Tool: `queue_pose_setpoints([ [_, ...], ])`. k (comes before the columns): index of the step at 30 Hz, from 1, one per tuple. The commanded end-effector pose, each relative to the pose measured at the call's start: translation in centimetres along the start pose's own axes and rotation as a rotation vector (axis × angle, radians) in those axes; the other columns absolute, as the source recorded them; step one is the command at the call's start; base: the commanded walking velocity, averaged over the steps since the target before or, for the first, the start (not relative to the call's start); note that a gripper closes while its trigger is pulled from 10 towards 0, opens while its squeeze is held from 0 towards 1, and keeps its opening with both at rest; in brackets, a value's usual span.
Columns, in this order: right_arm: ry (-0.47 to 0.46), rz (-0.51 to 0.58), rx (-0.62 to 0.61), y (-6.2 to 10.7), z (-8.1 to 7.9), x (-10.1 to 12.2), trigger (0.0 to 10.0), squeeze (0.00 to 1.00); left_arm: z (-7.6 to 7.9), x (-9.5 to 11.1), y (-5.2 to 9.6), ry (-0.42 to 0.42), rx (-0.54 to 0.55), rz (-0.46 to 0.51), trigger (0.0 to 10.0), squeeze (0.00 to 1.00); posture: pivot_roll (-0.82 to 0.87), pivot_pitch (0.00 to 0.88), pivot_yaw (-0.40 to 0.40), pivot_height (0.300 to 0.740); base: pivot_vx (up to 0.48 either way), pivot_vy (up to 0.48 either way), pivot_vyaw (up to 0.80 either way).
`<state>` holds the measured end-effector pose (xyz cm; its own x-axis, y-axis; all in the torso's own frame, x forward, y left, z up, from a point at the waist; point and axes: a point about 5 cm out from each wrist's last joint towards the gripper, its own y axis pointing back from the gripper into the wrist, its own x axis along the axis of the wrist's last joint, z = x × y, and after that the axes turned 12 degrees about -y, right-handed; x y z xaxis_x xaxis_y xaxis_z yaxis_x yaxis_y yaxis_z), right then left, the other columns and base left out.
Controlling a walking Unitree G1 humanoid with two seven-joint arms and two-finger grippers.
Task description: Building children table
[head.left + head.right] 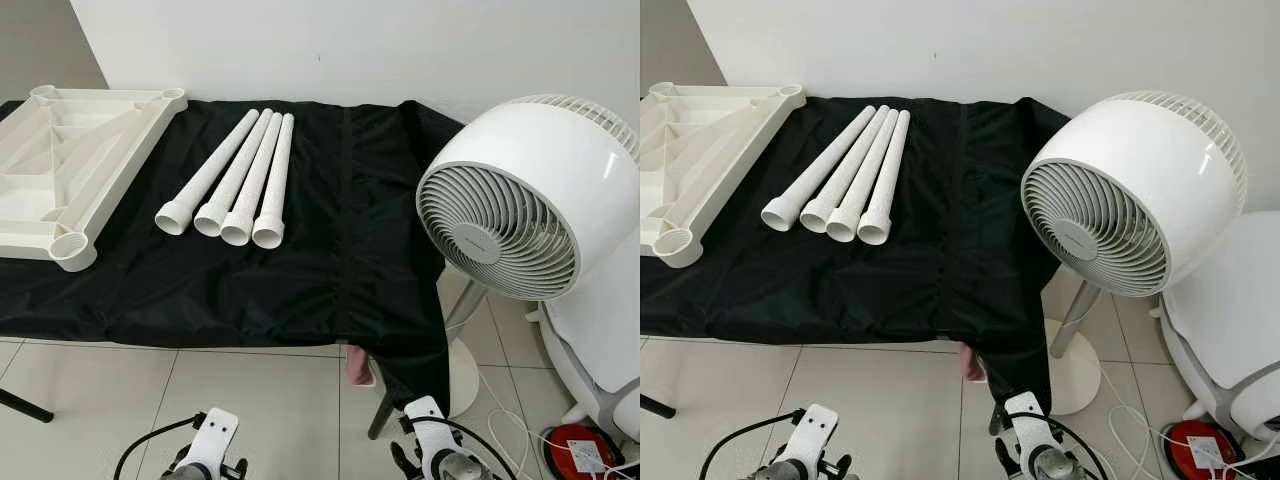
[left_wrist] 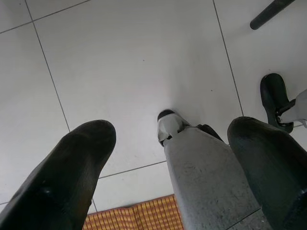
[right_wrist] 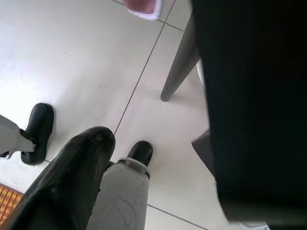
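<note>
- The job of building the little table is not looking started yet. All the parts are lying apart from each other.
- The white table top piece is lying upside down on the tabletop, at the far left. Its ribs are facing up, and round holes are showing at its corners.
- One corner hole is sitting near the front edge, and nothing is standing in it.
- Four white legs are lying side by side on the black cloth, touching each other. They are resting just beside the table top piece, a bit to its right, with their wide ends pointing toward the robot.
- No leg is sitting in a hole, so I think all four legs are waiting to be pushed in. After that the table is needing to be turned the right way up.
- The left hand is hanging low over the white floor. Its two black fingers are spread wide apart and are holding nothing.
- The right hand is also hanging low, near a dark leg of the tabletop. One finger is showing well there, so I cannot tell how wide it is standing.
- A big white fan is standing to the right, close to the cloth.
- Both hands are well away from the parts.
</note>
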<state>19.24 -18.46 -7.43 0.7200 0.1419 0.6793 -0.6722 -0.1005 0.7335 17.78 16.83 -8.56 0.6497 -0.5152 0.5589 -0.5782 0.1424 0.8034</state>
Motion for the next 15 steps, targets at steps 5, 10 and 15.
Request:
queue_pose_setpoints([
  [5,-0.011,-0.002,0.007,-0.03,-0.32,-0.1,10.0,0.0,0.05,-1.17,0.26,0.026,0.021,-0.05,10.0,0.0,-0.08,0.0,0.066,0.74,0.0,0.345,0.0],
  [10,-0.017,-0.002,0.008,-0.06,-0.5,-0.1,10.0,0.0,-0.14,-1.29,0.31,0.03,0.025,-0.054,10.0,0.0,-0.07,0.0,0.069,0.74,0.0,0.361,0.0],
  [15,-0.02,-0.003,0.009,-0.08,-0.58,-0.12,10.0,0.0,-0.29,-1.33,0.34,0.036,0.023,-0.053,10.0,0.0,-0.07,0.0,0.071,0.74,0.0,0.369,0.0],
])
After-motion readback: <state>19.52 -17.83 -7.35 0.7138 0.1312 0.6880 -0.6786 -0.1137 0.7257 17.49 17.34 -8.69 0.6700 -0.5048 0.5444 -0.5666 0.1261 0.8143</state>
